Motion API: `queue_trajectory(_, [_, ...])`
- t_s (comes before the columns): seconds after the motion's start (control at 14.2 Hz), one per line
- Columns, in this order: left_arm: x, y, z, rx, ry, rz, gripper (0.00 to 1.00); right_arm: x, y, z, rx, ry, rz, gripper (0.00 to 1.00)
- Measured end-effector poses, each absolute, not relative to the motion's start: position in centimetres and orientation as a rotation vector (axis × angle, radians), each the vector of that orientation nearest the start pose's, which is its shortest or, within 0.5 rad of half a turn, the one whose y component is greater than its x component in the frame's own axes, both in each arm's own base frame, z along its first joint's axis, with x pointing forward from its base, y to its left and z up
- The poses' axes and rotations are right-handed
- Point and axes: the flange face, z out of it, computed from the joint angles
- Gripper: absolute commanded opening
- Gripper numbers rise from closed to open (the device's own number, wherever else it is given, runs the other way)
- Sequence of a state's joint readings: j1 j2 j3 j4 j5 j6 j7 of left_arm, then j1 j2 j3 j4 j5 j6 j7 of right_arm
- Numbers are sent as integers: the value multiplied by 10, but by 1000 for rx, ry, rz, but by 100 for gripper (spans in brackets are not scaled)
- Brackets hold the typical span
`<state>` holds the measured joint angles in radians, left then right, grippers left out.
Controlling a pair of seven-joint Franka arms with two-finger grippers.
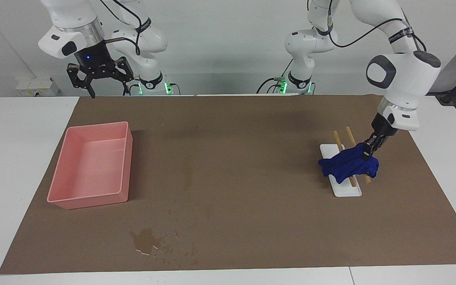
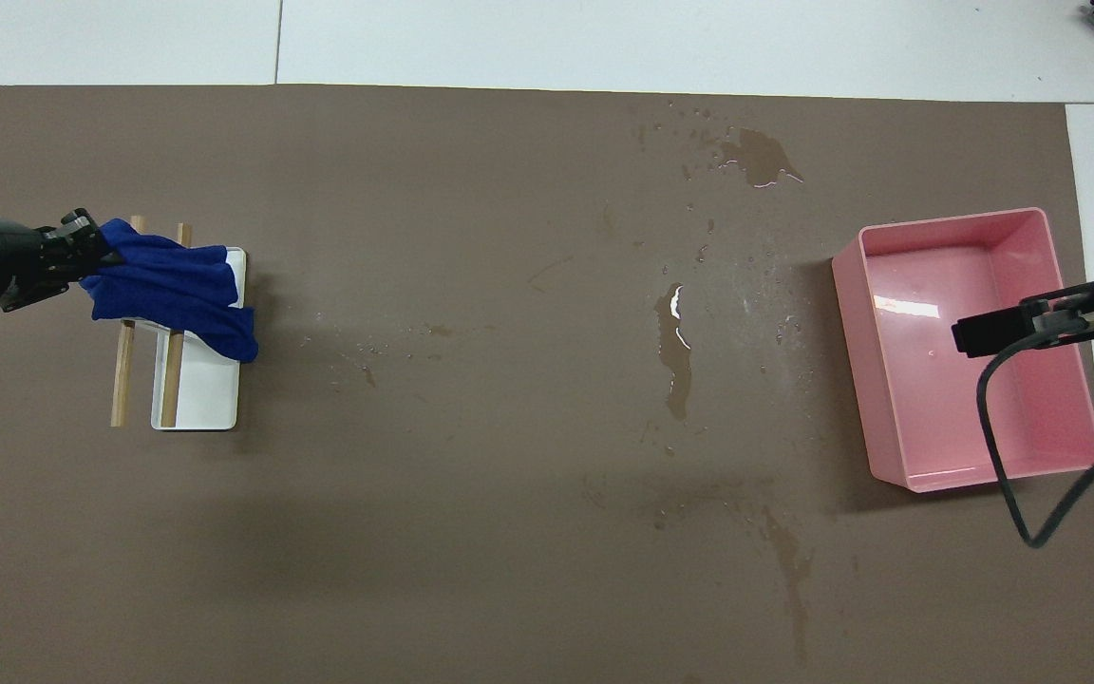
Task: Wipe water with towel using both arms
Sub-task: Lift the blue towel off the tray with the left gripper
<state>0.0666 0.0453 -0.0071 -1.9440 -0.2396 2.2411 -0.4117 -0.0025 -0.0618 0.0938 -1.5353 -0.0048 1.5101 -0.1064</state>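
The deep-blue towel is partly lifted off two wooden sticks lying across a white dish. My left gripper is shut on the towel's edge toward the left arm's end of the table, and the rest of the cloth hangs down onto the dish. The water is a narrow dark streak on the brown mat, mid-table, beside the pink tray. My right gripper waits open, high over the middle of the tray.
A pink tray sits toward the right arm's end. A wider glossy blotch with droplets lies farther from the robots. Another faint damp trail runs nearer the robots. A black cable loops over the tray's corner.
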Motion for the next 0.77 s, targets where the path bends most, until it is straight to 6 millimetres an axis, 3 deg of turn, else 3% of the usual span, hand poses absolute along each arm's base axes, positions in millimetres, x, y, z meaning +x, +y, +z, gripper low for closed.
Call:
queue_trajectory(0.14, [594,24,505,-3217,-1254,-321,0,527,50,669,-3137,-310,-57,100])
queue_trajectory(0.28, [591,3,530,-3177,-1557,-262,0,527,50,669,-3137,-310,-57,100])
queue_trajectory(0.56, [569,-72,572,-3061,-2041,-26,0,527,50,669,-3137,-310,-57,100])
queue_trajectory(0.77, [548,-149,589,-2936,-2245,144,0,526,49,669,-3137,-310,-50,100])
